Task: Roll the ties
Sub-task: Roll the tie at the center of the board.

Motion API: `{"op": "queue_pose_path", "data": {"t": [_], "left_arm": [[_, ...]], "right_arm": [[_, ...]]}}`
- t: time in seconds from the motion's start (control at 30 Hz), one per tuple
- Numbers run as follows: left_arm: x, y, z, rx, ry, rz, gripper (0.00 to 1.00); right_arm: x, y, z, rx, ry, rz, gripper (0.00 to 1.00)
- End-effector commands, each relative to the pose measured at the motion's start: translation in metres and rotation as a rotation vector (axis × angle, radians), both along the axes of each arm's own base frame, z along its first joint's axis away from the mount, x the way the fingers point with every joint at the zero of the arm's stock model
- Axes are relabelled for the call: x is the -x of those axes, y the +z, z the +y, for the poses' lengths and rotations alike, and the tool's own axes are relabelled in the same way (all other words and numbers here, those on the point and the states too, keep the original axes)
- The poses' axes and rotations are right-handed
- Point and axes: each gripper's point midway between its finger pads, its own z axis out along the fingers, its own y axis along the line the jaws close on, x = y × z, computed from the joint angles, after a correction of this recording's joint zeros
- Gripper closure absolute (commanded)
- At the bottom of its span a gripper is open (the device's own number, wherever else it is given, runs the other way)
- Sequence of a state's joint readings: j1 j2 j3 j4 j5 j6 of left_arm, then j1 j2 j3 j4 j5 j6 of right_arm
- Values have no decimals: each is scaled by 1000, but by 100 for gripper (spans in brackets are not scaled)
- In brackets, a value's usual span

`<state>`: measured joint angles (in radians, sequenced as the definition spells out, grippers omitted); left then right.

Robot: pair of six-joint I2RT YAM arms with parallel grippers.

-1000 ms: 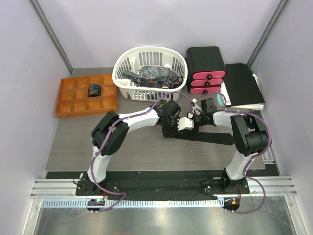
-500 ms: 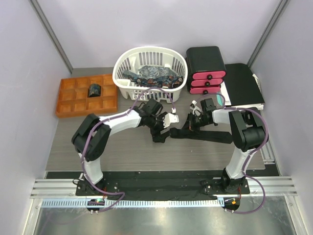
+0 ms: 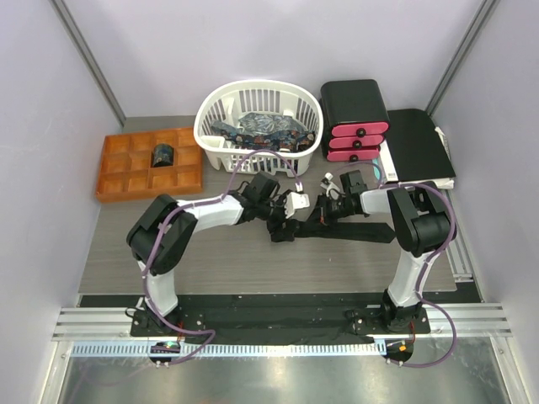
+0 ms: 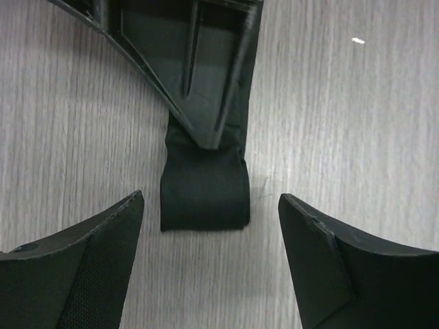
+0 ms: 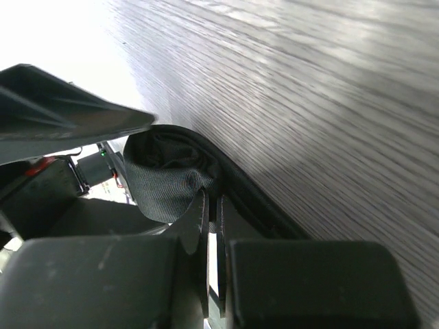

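- Left wrist view: black tie [image 4: 204, 185] presents its folded end dead centre between the spread, empty fingers of the left gripper [image 4: 210, 197], touching neither.
- Right gripper [image 5: 212, 205]: clamped on the same tie, just behind that fold.
- Long axis: runs across the table [image 3: 126, 252] from the fold toward the right arm's side.
- Fold: possibly the coil's first turn; too dark to confirm.
- Arm better placed for the next turn, by judgement: left.

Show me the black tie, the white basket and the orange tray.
black tie [image 4: 204, 195]: left wrist view, its folded end.
white basket [image 3: 257, 84]: top external view, far rim.
orange tray [image 3: 118, 162]: top external view, empty compartment.
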<state>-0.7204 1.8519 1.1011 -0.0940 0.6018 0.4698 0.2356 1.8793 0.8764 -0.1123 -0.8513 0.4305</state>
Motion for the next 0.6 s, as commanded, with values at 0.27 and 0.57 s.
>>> {"op": "queue_pose_path", "data": {"t": [0.27, 0.57], "left_arm": [[-2, -9, -21, -1, -52, -8, 33], [10, -34, 13, -192, -98, 7, 72]], "right_arm": [[9, -34, 3, 67, -46, 21, 99], [5, -15, 4, 38, -45, 25, 93]]}}
